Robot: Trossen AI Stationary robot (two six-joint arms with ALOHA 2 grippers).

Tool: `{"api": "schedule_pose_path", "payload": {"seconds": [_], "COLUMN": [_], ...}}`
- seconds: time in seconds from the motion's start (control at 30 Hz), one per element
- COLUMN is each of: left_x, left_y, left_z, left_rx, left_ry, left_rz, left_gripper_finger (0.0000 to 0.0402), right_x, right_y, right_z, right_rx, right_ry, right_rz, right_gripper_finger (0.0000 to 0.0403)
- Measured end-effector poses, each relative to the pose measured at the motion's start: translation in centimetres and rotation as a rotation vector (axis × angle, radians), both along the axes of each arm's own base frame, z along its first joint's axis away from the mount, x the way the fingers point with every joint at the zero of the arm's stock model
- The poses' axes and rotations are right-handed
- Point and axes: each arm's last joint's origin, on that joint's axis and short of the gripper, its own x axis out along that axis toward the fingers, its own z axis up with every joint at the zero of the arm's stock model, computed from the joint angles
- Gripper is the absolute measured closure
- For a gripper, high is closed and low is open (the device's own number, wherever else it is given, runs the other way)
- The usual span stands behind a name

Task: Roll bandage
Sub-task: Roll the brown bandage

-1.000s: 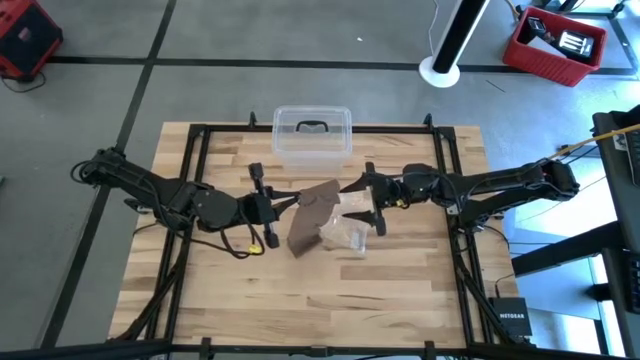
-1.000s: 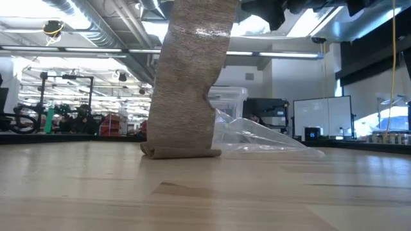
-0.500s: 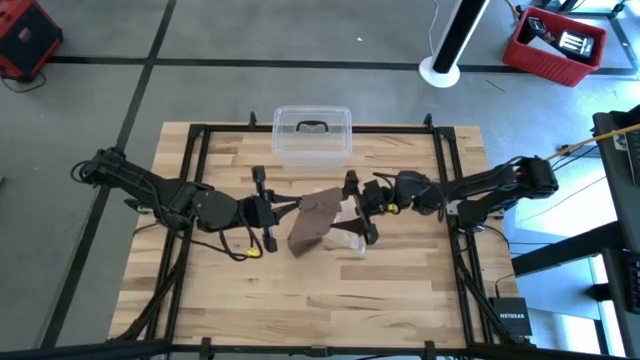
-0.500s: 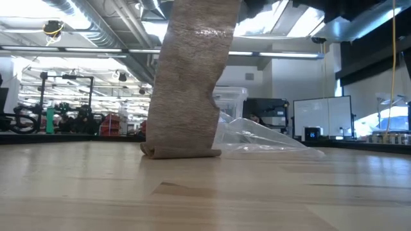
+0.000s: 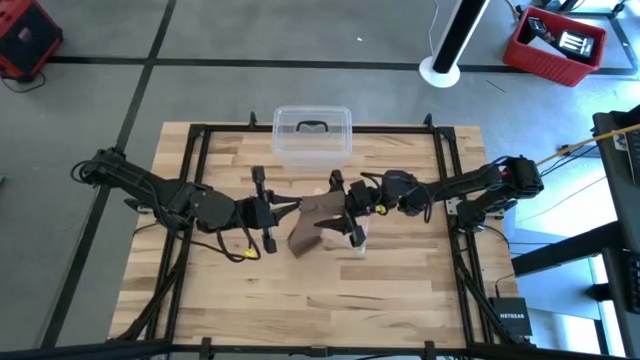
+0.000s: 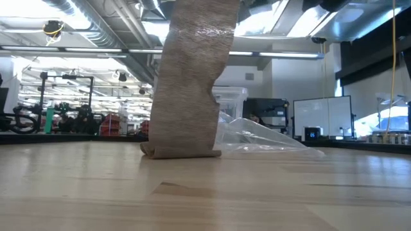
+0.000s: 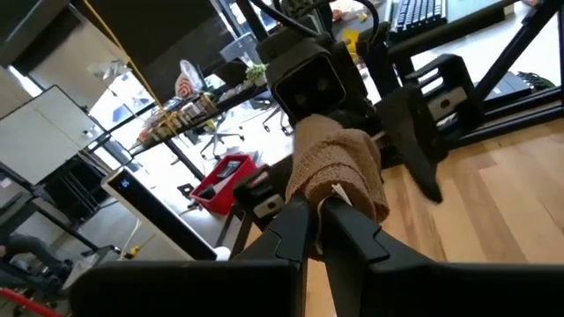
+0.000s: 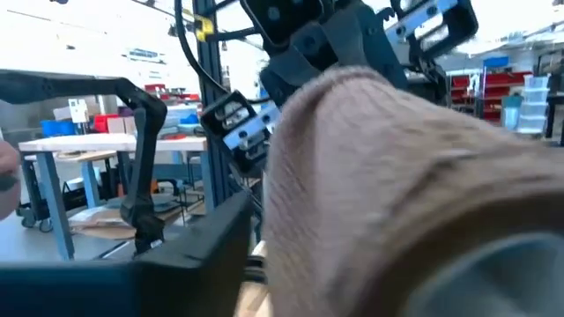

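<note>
The brown bandage (image 5: 312, 218) hangs as a strip from my left gripper (image 5: 296, 206), which is shut on its upper end above the table's middle. Its lower end (image 6: 180, 152) lies folded on the wood. My right gripper (image 5: 345, 210) has come in from the table's right and is open. One finger (image 5: 337, 182) stands on the far side of the raised bandage end and the other on the near side. In the right wrist view the bandage (image 8: 388, 185) fills the picture beside one dark finger (image 8: 198, 251). My left gripper pinches the bandage's bunched upper end (image 7: 339, 176) between its two shut fingers (image 7: 300, 231), reaching level from the table's left. The strip hangs below the hold, slightly slack, with its lower end resting on the table. I cannot tell whether my right gripper touches the bandage.
A crinkled clear plastic bag (image 6: 263, 142) lies on the table just right of the bandage, under my right gripper. A clear plastic box with a dark handle (image 5: 312, 135) stands at the far edge. Bare wood (image 5: 300, 300) stretches toward the near edge.
My right gripper has moved toward the table's left and tipped upward, until its fingers straddle the raised bandage end. The bandage hangs as before, its lower end still on the wood.
</note>
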Motion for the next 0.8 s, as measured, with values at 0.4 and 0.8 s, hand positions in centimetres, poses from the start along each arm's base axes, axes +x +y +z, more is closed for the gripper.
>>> {"api": "schedule_pose_path", "payload": {"seconds": [0.4,0.8], "left_x": [-0.1,0.8], "left_y": [0.5,1.5], "left_z": [0.9,0.4], "left_rx": [0.165,0.262], "left_ry": [-0.019,0.047], "left_rz": [0.156,0.330], "left_gripper_finger": [0.0386,0.0386], "right_x": [-0.1,-0.4], "right_y": [1.3,2.0], "right_z": [-0.1,0.5], "right_rx": [0.045,0.055], "right_ry": [0.022,-0.032], "right_rz": [0.032,0.075], "right_gripper_finger": [0.0378,0.0398]}}
